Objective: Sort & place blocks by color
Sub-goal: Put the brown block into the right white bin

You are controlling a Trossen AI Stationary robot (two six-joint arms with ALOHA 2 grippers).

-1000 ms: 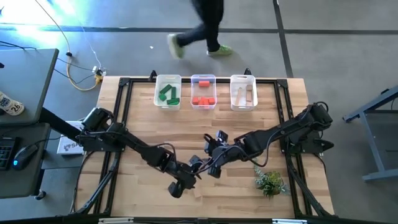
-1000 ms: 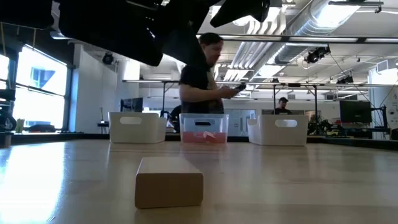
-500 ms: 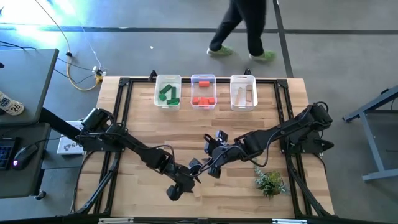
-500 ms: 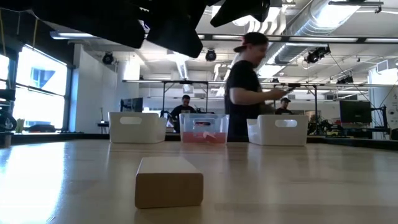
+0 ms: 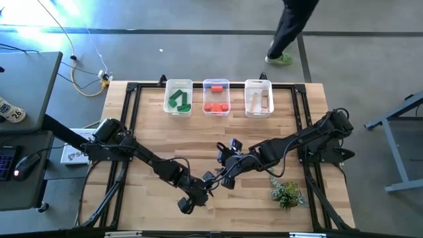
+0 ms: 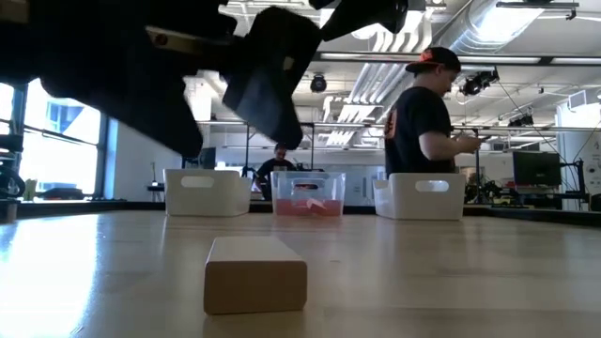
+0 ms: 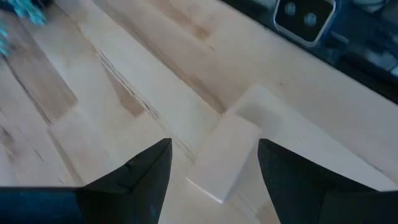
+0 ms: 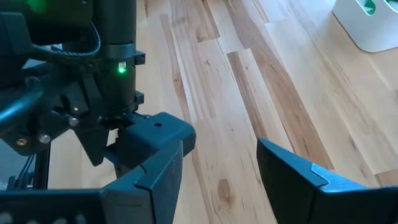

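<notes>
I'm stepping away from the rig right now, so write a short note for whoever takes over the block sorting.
Left tool: open, over the last pale wood block near the table's front edge, not yet gripping.
Right tool: open, empty, waiting mid-table.
Done: green blocks in the left bin, red blocks in the middle bin, wood blocks in the right bin.
Left: grasp the remaining wood block and carry it to the right bin.

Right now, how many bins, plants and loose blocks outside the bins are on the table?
White bins: 3
Small green plant: 1
Loose pale wood block: 1
Total: 5
</notes>
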